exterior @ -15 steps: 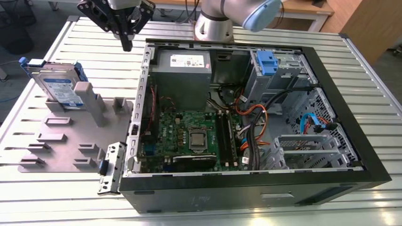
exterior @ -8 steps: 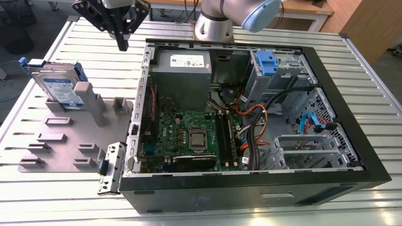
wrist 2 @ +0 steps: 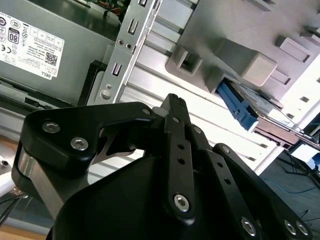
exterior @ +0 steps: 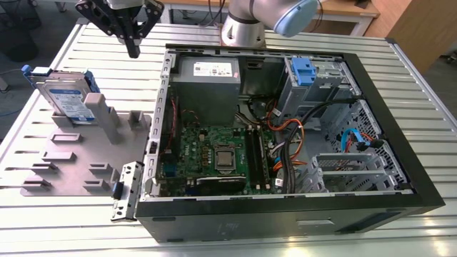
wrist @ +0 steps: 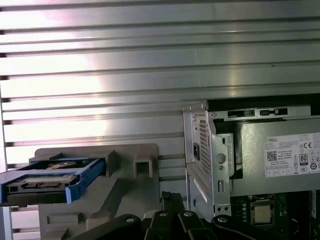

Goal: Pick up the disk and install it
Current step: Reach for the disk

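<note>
The disk (exterior: 66, 99) is a silver-grey drive with a white-and-blue label and blue side rails. It stands on edge in a slot of the grey holder (exterior: 78, 160), at the exterior view's left. Both wrist views catch it too: the disk (wrist: 50, 180) edge-on, and a blue rail of the disk (wrist 2: 239, 106) behind a grey post. My gripper (exterior: 132, 52) hangs above the slatted table, between the disk and the open computer case (exterior: 286, 209), apart from both. Its black fingers (wrist 2: 172, 102) are shut together with nothing between them, seen also as the gripper (wrist: 167, 197).
The case lies open with a grey power-supply box (exterior: 207, 75), a motherboard (exterior: 221, 155), loose cables and a metal drive cage with a blue latch (exterior: 303, 72) at its far side. A loose metal bracket (exterior: 124, 190) lies by the case's near corner. The case wall (wrist: 200, 150) stands close by.
</note>
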### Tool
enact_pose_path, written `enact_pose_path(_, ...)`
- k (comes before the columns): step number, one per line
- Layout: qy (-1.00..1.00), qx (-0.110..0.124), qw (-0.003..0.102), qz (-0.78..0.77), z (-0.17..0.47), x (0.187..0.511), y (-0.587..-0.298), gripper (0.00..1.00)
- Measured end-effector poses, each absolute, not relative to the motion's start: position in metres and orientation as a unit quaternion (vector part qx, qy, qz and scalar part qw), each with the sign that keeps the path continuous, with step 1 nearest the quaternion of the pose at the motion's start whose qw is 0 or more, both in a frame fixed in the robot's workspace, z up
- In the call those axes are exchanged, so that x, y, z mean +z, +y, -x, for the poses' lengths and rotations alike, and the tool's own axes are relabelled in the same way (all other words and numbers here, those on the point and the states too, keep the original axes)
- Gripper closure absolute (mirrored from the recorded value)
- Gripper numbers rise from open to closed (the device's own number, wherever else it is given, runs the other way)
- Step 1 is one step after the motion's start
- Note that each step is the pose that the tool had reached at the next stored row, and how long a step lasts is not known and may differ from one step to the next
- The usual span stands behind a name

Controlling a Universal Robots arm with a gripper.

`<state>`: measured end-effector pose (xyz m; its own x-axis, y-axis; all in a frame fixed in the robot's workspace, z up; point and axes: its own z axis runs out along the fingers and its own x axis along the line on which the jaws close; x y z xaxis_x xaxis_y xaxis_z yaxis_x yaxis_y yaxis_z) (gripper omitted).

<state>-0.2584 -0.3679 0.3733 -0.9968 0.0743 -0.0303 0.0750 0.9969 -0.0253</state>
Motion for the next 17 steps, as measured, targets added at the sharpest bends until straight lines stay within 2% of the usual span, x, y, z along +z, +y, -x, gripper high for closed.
enact_pose_path(17, 0.999, -0.023, 0.015, -0.037, 0.3, 0.368, -0.352, 0.89)
